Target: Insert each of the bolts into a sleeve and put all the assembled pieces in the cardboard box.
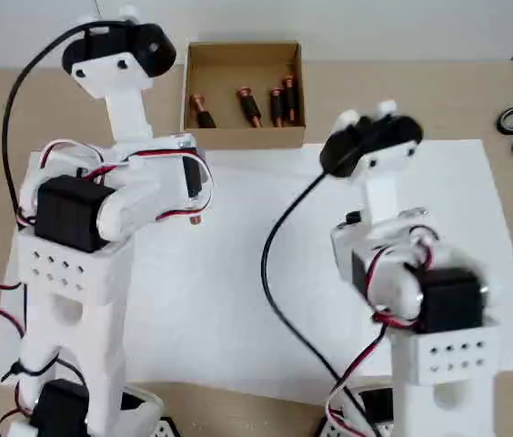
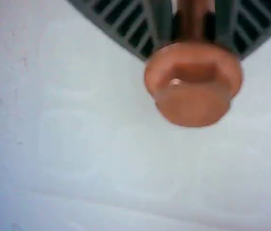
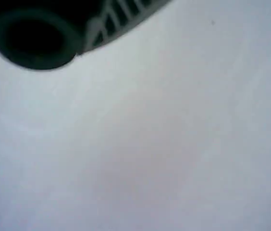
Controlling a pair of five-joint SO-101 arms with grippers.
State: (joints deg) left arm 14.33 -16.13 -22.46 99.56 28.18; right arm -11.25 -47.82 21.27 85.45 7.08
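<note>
Counting 4 pieces (image 1: 249,106) in the box (image 1: 243,137); 1 bolt (image 2: 193,85) is gripped by left pincer (image 2: 193,19), 1 sleeve (image 3: 34,42) by right pincer (image 3: 61,14), unjoined.

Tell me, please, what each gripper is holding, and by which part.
The left gripper holds a copper bolt by its shaft, head free; the right gripper holds a black sleeve by its body, open end free.

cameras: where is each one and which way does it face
high: fixed above behind the arms, looking down at sheet, box, both arms.
left wrist: on left arm, facing the sheet; own hand holds bolt.
right wrist: on right arm, facing the sheet; own hand holds sleeve.
shared: high and left wrist both show the bolt.
</note>
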